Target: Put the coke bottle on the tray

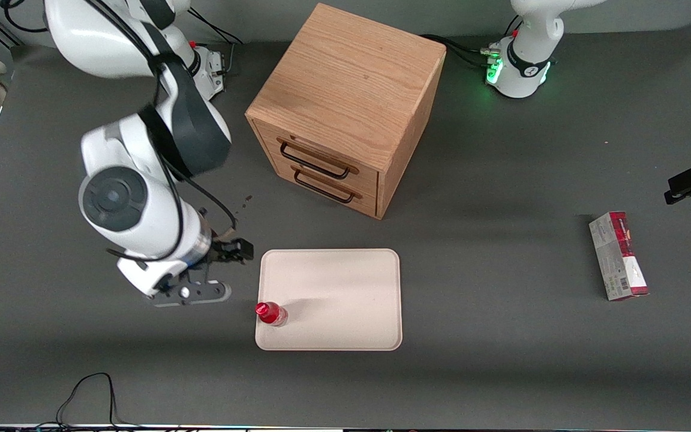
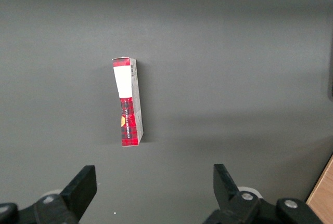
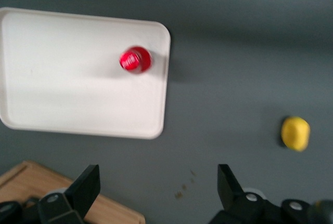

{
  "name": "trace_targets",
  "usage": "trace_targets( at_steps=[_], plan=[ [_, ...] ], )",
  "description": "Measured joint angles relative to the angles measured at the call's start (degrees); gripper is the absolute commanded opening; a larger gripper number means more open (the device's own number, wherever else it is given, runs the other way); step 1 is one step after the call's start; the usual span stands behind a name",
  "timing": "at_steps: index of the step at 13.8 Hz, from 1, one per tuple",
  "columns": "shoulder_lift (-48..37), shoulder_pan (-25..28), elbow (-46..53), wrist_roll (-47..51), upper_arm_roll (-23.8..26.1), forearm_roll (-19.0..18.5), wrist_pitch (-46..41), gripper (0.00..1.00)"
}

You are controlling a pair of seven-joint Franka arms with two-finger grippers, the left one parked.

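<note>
Coke bottle (image 1: 271, 313): upright on tray (image 1: 345, 288), near its corner. Gripper (image 3: 156, 187): jaws spread, empty, above the table beside the tray.

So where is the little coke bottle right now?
The coke bottle stands upright on the tray, near the front-left corner; the open claw is beside the tray.

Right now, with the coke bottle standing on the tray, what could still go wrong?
1. The coke bottle stands upright close to the tray rim, at the front-left corner; a light bump might topple it off.
2. The pincer, open and empty, hangs beside the tray, so a sideways move could clip the bottle.
3. A yellow lump lies on the table near the pincer; a low retreat could knock it.
</note>
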Motion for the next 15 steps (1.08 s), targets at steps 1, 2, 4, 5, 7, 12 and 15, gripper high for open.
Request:
trace_targets(
  at_steps=[1,2,4,5,7,12,15],
  plan=[
    [-1.9,-0.2,-0.4,0.1,-0.4,-0.1,-2.4,1.00],
    [-4.1,-0.6,-1.5,0.1,-1.2,-0.2,-3.8,1.00],
    [-9.0,-2.0,-6.2,-0.2,-2.4,-0.2,-4.2,1.00],
    [-11.5,-3.0,-9.2,-0.7,-2.6,-0.2,-4.2,1.00],
    [-16.2,-5.8,-15.1,-3.6,-2.9,-0.2,-3.1,1.00],
    [-29.4,-15.6,-31.0,-11.0,-3.2,0.5,3.9,1.00],
    [-33.9,-18.5,-35.4,-14.4,-3.3,0.6,5.6,1.00]
  ],
)
